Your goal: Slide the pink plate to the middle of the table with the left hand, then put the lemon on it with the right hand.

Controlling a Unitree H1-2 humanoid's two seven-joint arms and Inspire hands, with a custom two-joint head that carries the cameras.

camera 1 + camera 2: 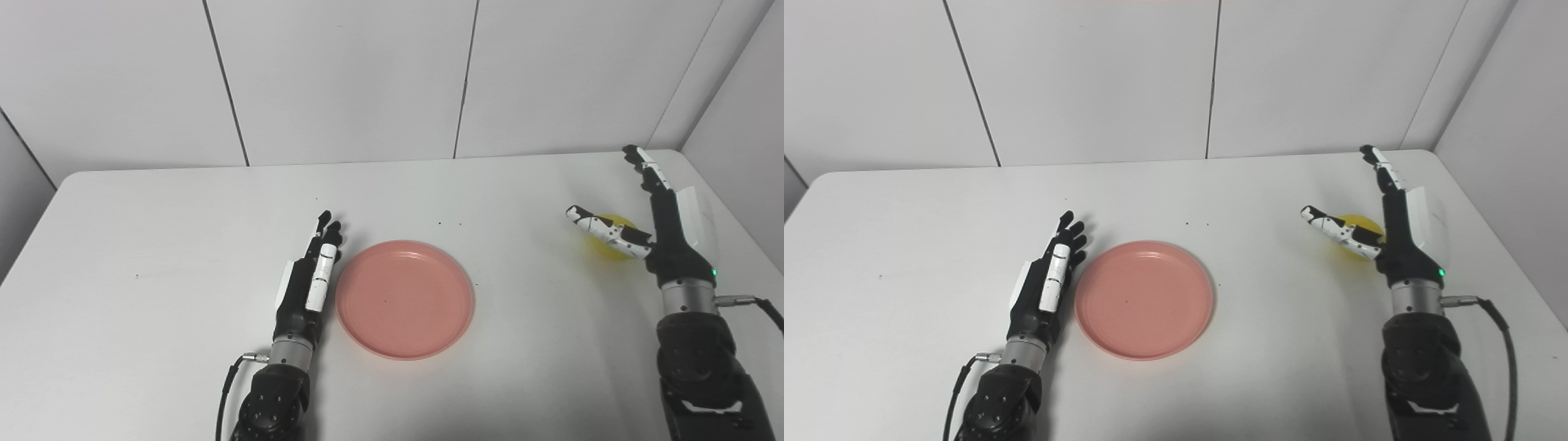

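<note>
**Plate centred; right hand spread at the lemon**

The pink plate (405, 299) lies flat near the middle of the white table (153, 245); its surface carries nothing. The left hand (308, 280) rests on the table just beside the plate's left rim, fingers straight and close together, gripping nothing; whether it touches the rim cannot be determined. The lemon (1358, 239) sits on the table toward the right side, well apart from the plate. The right hand (1381, 226) stands at the lemon with fingers (1383, 171) pointing up and away and thumb (1338, 233) extended across the fruit's near side; the hand is spread wide and has not closed on the lemon.
</note>
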